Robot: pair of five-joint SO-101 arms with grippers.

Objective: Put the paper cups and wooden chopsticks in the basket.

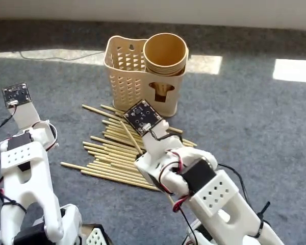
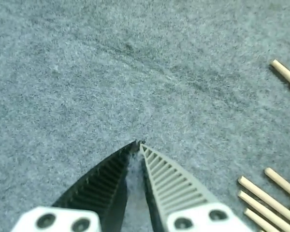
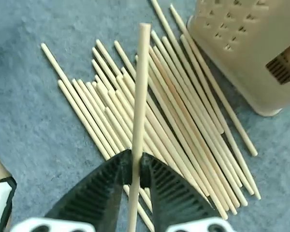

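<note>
Two robot arms work over a grey, short-piled carpet (image 1: 245,117), where one cream plastic basket (image 1: 123,76) with triangular perforations and a cut-out handle stands upright, holding a single nested stack of tan paper cups (image 1: 166,53); several rims show, but their exact number cannot be told. In front of the basket lies a loose fan of slim, round, pale wooden chopsticks (image 1: 112,155), well over twenty, overlapping too much for an exact count. The right gripper (image 3: 134,163), its ribbed black jaws pressed against one chopstick (image 3: 140,92), holds that stick above the pile, its free end pointing towards the far side of the heap, with the basket's corner (image 3: 241,53) just beside the pile. The left gripper (image 2: 137,145), one jaw black and one pale, hangs with its tips together on nothing over bare carpet, a few chopstick ends (image 2: 263,193) lying near it to one side.
</note>
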